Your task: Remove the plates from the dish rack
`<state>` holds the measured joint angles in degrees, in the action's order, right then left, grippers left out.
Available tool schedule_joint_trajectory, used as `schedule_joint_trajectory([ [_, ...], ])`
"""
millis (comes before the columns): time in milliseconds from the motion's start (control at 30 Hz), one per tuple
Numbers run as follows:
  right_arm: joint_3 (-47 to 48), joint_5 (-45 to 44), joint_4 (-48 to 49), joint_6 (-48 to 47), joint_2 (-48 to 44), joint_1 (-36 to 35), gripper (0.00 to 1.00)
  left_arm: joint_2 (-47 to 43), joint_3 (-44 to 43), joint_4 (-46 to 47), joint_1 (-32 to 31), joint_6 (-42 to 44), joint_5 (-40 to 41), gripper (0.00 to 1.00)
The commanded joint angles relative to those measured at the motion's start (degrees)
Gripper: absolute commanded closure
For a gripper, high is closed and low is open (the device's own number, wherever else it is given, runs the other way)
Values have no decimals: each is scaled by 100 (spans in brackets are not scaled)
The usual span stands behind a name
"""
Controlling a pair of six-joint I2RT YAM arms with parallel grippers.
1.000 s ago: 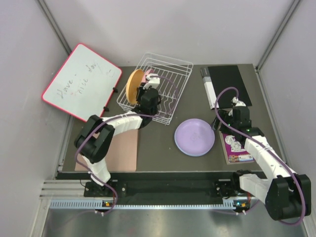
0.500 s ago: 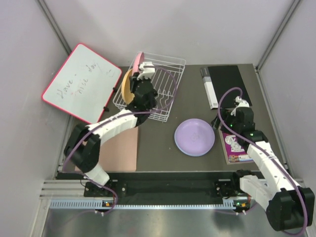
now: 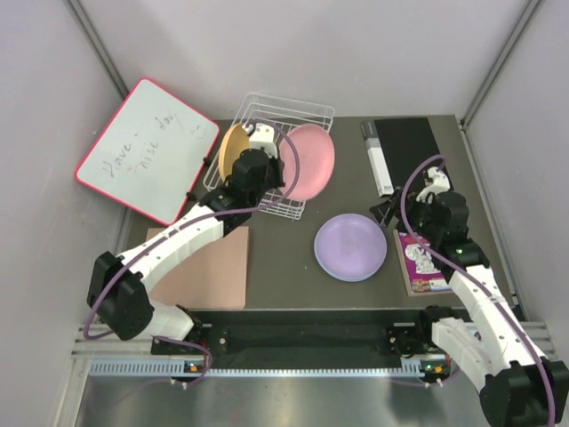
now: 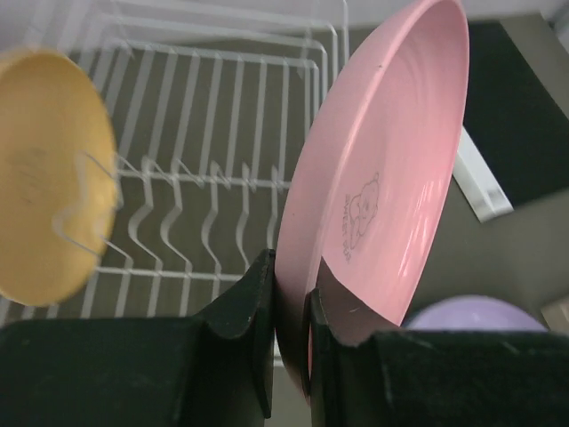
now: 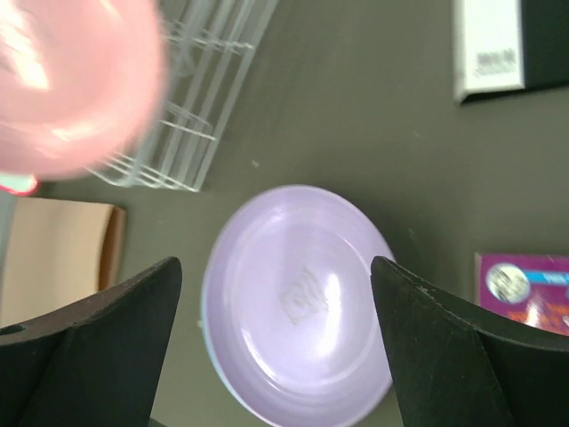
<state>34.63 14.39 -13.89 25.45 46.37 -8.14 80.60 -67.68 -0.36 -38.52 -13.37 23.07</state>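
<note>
Left gripper (image 4: 289, 298) clamps the pink plate (image 4: 382, 178), whose stamped mark is illegible; right gripper (image 5: 276, 298) gapes near the purple plate (image 5: 302, 307).

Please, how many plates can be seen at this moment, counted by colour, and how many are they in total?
orange-yellow plate: 1
pink plate: 1
purple plate: 1
light blue plate: 1
Total: 4

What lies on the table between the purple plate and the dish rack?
Nothing. In the right wrist view the stretch of table between the purple plate and the dish rack is bare. The top view shows the same.
</note>
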Motion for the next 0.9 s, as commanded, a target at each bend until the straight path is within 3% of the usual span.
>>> schedule_joint_trajectory([
  [0, 184, 863, 1291, 433, -32, -74, 13, -255, 369, -87, -15, -1141, -1540, 100],
  [400, 88, 1136, 2100, 645, 724, -179, 15, -440, 747, 598, -50, -1871, -3168, 100],
  [533, 26, 1040, 2276, 645, 891, -249, 22, -492, 774, 678, -111, -1933, -3449, 100],
  [633, -61, 1066, 2496, 680, 891, -267, 42, -510, 818, 669, -138, -1933, -3678, 100],
  [667, -79, 1074, 2531, 663, 891, -267, 56, -501, 835, 686, -138, -1933, -3791, 100],
  [733, -158, 1275, 2645, 628, 891, -258, 69, -484, 879, 730, -138, -1898, -3932, 100],
  [800, -237, 1408, 2848, 654, 891, -276, 94, -396, 914, 853, -138, -1924, -4231, 100],
  [867, -281, 1347, 2735, 689, 865, -276, 100, -300, 888, 845, -138, -1933, -4284, 94],
])
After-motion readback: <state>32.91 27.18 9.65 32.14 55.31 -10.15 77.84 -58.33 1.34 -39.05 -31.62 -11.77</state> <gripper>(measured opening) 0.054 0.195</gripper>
